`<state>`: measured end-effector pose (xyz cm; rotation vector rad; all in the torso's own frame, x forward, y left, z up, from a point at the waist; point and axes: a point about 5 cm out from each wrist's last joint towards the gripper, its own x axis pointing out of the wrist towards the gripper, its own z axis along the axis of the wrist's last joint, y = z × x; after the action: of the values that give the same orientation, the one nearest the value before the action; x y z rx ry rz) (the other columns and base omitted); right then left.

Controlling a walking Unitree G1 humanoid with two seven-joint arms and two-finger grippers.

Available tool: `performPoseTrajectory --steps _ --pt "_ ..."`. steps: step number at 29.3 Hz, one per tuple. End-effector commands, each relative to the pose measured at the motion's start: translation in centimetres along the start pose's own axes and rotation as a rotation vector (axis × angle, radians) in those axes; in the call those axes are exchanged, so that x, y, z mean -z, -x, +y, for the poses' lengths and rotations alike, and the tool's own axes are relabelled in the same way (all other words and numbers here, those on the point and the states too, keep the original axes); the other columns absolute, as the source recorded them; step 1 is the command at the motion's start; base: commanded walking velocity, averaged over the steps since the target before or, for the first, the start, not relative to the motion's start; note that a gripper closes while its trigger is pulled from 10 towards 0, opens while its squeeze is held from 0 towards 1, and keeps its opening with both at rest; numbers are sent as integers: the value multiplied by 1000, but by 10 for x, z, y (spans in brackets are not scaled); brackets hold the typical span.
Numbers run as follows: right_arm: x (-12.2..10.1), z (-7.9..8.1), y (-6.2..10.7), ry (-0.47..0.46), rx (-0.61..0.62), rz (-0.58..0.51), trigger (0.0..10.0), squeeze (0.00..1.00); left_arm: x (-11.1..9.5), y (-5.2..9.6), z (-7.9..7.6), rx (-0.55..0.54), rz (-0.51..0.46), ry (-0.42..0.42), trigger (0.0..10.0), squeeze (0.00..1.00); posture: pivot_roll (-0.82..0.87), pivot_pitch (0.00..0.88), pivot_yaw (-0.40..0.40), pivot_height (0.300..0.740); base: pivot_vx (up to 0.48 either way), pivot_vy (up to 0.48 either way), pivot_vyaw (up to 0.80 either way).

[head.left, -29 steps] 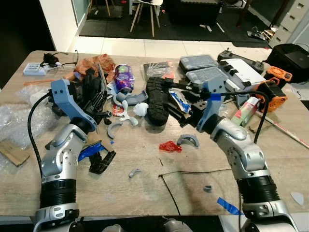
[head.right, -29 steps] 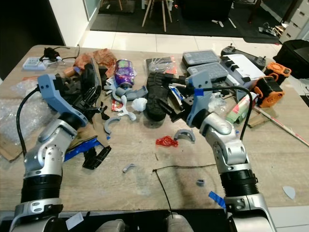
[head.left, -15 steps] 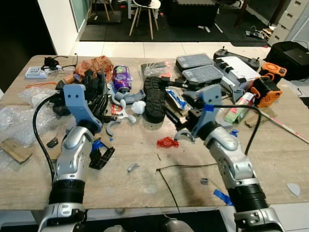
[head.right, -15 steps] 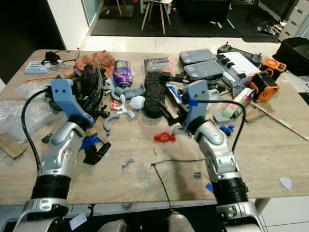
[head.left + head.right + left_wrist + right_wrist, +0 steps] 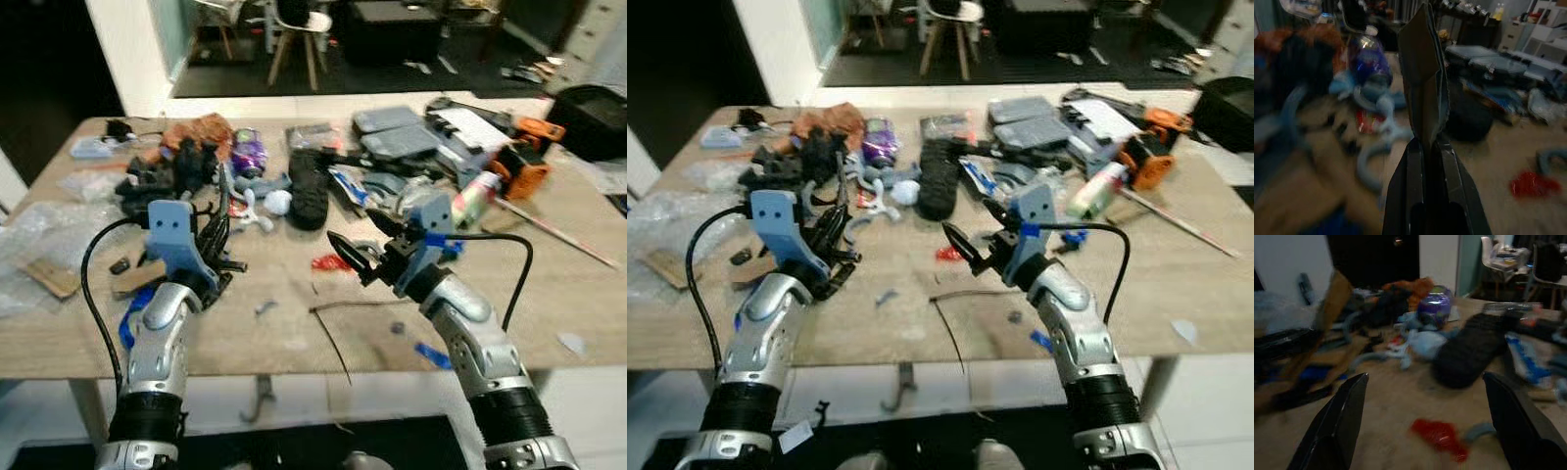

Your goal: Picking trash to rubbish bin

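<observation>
Left end effector (image 5: 1425, 147) clamped on a dark flat scrap (image 5: 1422, 73); right end effector (image 5: 1425, 396) wide open, empty, above red wrapper (image 5: 1439, 436).

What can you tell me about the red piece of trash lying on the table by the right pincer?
The red trash looks like a small crumpled wrapper, shiny and creased, lying flat on the bare wooden table. It sits just ahead of the open right pincer, between its spread fingers in the wrist view, untouched. The black shoe sole lies beyond it, apart.
</observation>
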<state>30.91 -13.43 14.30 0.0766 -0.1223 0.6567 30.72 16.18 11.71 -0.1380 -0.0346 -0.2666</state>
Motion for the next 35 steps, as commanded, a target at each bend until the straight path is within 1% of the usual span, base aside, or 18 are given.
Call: performPoseTrajectory --steps 1,3,6,8,10,14,16,18,19,21,26,29,32,35 --pt "2 2 0 -3 -20 -4 10000 0 2 2 0 -11 1 -9 10000 0 2 0 -21 740 -334 0 0" --pt "2 3 0 0 -22 -4 10000 0 2 2 -1 -1 1 -15 10000 0 0 0 -18 740 -334 0 0" --pt "2 4 4 -1 -55 -1 10000 0 2 5 -9 26 -3 -46 10000 0 8 0 -21 740 -331 0 0" --pt "0 8 6 9 -82 -1 10000 0 0 9 -14 27 -19 -46 10000 0 1 0 -33 740 -334 0 0" --pt "-1 9 7 14 -89 -3 10000 0 0 11 -16 26 -24 -47 10000 0 1 0 -33 740 -332 0 0" --pt "-9 17 10 14 -162 -25 10000 0 -5 14 -18 23 -47 -74 10000 0 -6 0 -50 740 -341 0 0" --pt "-10 18 10 14 -175 -30 10000 0 -6 14 -17 26 -49 -79 10000 0 -6 0 -50 740 -345 0 0" --pt "-17 28 11 29 -241 -42 10000 0 -6 16 -23 53 -50 -92 10000 0 -12 0 -50 740 -345 0 0" --pt "-17 28 11 29 -241 -42 10000 0 -6 16 -23 53 -50 -92 10000 0 -12 0 -50 740 -345 0 0" --pt "-22 34 11 37 -274 -54 10000 0 -7 18 -27 59 -52 -95 10000 0 -9 0 -52 740 -347 0 0" --pt "-24 33 6 32 -269 -64 10000 0 -9 17 -24 54 -54 -95 10000 0 -4 0 -50 740 -349 0 0" --pt "-25 32 1 32 -241 -60 10000 0 -11 14 -26 81 -47 -115 10000 0 -1 0 -35 740 -351 0 0" --pt "-22 31 -2 30 -223 -50 10000 0 -12 11 -25 86 -47 -127 10000 0 11 0 -38 740 -347 0 0" --pt "-21 34 -5 30 -222 -47 10000 0 -15 9 -25 103 -49 -132 10000 0 18 0 -36 740 -285 0 0"
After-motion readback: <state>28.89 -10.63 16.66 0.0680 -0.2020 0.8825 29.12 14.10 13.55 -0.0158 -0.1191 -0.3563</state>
